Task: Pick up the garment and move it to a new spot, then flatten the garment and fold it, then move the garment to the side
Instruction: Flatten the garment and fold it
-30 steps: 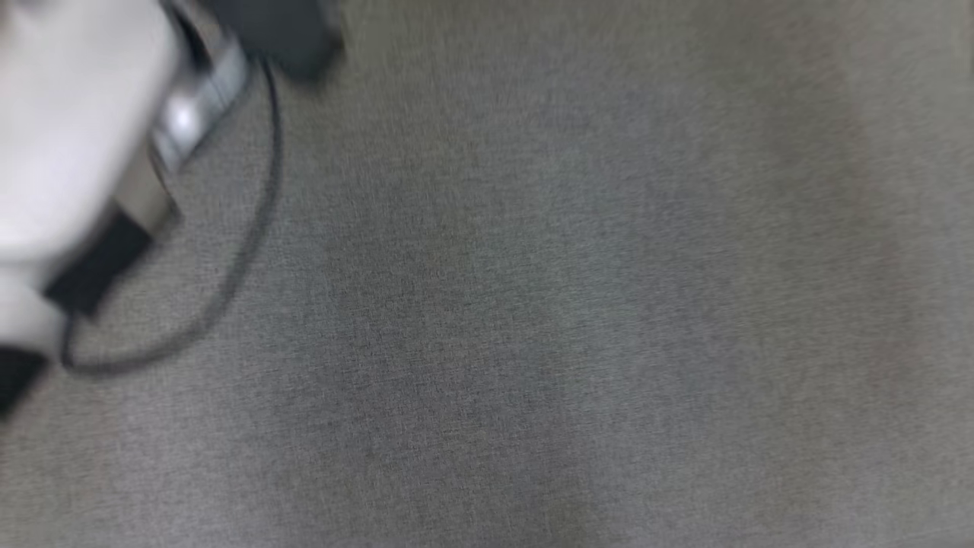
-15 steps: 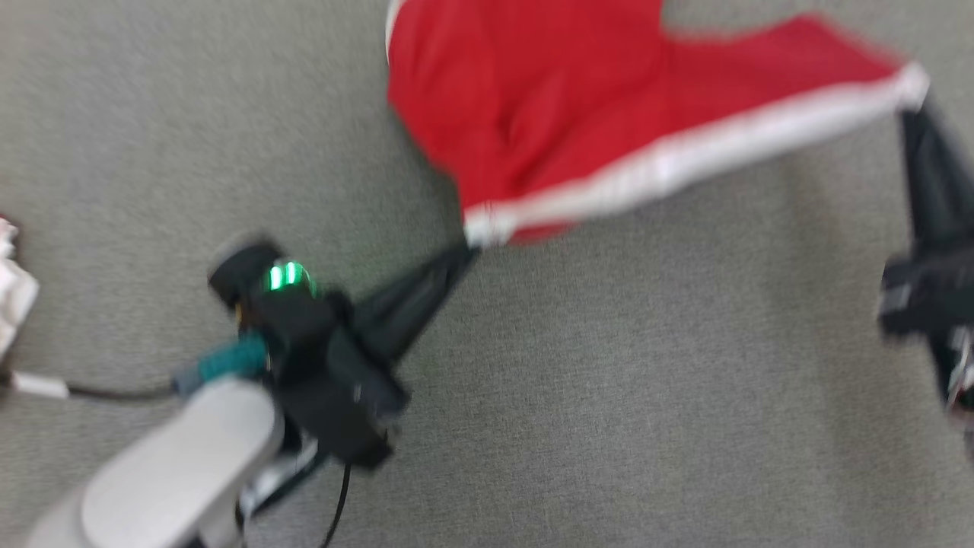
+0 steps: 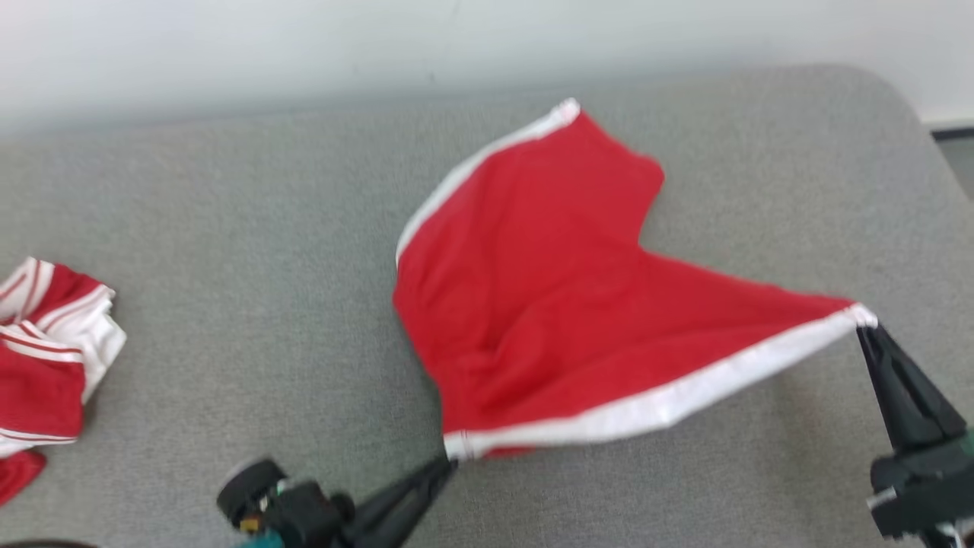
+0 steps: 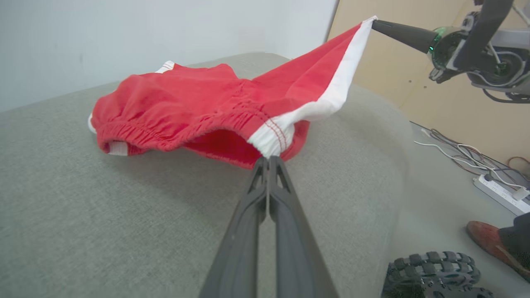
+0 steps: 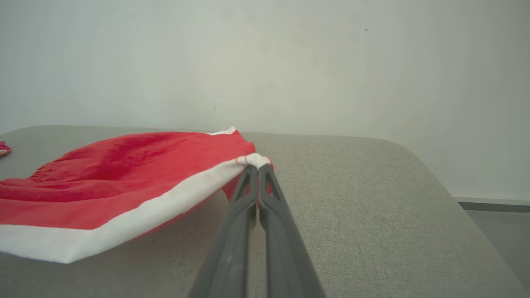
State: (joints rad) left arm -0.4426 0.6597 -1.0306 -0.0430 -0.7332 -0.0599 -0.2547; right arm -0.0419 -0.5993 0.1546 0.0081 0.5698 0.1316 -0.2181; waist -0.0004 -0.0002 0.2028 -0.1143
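The garment [image 3: 548, 304] is a pair of red shorts with white side stripes, stretched over the grey cushioned surface [image 3: 228, 228]. My left gripper [image 3: 449, 460] is shut on its near corner by the waistband, seen close in the left wrist view as garment [image 4: 215, 111] pinched by the gripper [image 4: 268, 159]. My right gripper [image 3: 864, 323] is shut on the far end of the same white stripe at the right; in the right wrist view the gripper [image 5: 257, 165] pinches the garment [image 5: 124, 178]. The stripe sags between both grippers, slightly lifted, while the far part rests on the surface.
Another red and white garment [image 3: 46, 358] lies crumpled at the surface's left edge. A pale wall [image 3: 380, 46] runs behind. In the left wrist view, cables and a power strip [image 4: 501, 192], a person's shoe [image 4: 488, 244] and a wheel [image 4: 434, 273] are on the floor beyond the surface's right edge.
The head camera has swung up, from bare grey surface to the garment and wall. Both grippers keep hold of the sagging stripe.
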